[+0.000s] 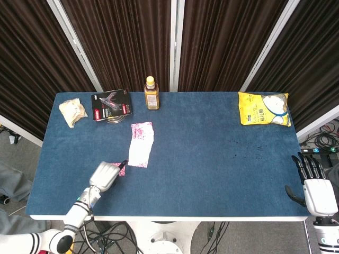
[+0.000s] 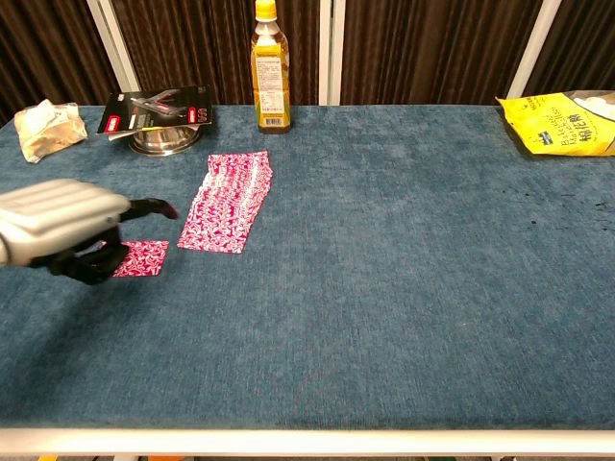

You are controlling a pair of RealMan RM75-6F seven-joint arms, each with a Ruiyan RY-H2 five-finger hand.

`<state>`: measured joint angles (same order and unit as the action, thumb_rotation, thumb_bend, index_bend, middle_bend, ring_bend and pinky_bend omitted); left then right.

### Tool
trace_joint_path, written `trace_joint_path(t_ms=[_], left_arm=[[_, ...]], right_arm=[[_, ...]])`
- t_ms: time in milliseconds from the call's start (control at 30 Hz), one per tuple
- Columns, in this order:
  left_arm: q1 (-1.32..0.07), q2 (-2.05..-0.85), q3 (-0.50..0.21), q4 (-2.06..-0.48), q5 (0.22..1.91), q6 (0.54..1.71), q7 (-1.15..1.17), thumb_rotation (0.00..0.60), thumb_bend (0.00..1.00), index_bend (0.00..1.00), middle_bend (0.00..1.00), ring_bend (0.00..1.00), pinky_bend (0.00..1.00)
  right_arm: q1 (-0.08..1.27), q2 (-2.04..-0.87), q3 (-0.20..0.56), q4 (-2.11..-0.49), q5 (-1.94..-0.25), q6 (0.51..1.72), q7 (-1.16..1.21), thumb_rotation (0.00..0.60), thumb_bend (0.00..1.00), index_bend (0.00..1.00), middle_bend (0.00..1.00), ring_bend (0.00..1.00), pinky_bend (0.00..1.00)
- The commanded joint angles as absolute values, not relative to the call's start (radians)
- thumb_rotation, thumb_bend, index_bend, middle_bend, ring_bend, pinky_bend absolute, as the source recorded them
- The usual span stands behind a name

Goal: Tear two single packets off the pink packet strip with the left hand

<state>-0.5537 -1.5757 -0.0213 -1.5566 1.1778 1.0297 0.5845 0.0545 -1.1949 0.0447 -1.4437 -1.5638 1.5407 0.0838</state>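
Note:
The pink packet strip [image 1: 141,144] [image 2: 231,202] lies flat, left of the table's middle. A single pink packet [image 1: 121,170] [image 2: 142,257] lies flat on the cloth near the strip's front left corner. My left hand [image 1: 106,175] [image 2: 62,230] hangs low over that packet's left edge, with one finger stretched toward the strip and the others curled down. The curled fingers hide whether they pinch the packet. My right hand [image 1: 312,185] stays off the table's right edge with its fingers spread and nothing in it; the chest view does not show it.
A yellow-capped bottle [image 1: 152,93] [image 2: 271,69] stands at the back. Left of it a black and red card [image 2: 163,120] lies on a metal bowl [image 1: 112,106], and a wrapped bun [image 1: 72,111] [image 2: 46,127] sits at the far left. A yellow snack bag [image 1: 264,108] [image 2: 567,123] lies back right.

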Motion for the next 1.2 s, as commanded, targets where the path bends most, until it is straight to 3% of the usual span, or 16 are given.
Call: trace_joint_path(t_ms=[33,600,1200], left_arm=[[-0.581,-1.622,-0.039,-1.513,1.176,1.008,0.595,0.600,0.65,0.14,0.88,0.86,0.84],[-0.641,-1.703,-0.057,-1.392,1.097,0.921,0.598,0.600,0.67,0.13,0.87,0.86,0.84],[-0.629,-1.698,0.014,-1.512,1.135,0.947,0.620,0.600,0.67,0.13,0.87,0.86,0.84]], right_arm=[[0.054,-1.198,0.043,-1.435,-1.561,1.535,0.092,0.600,0.21,0.00,0.00,0.00,0.00],[0.051,-1.194,0.051,-1.411,-1.550,1.540,0.128,0.600,0.21,0.00,0.00,0.00,0.00],[0.053,-1.193,0.047,-1.424,-1.563,1.542,0.115,0.600,0.21,0.00,0.00,0.00,0.00]])
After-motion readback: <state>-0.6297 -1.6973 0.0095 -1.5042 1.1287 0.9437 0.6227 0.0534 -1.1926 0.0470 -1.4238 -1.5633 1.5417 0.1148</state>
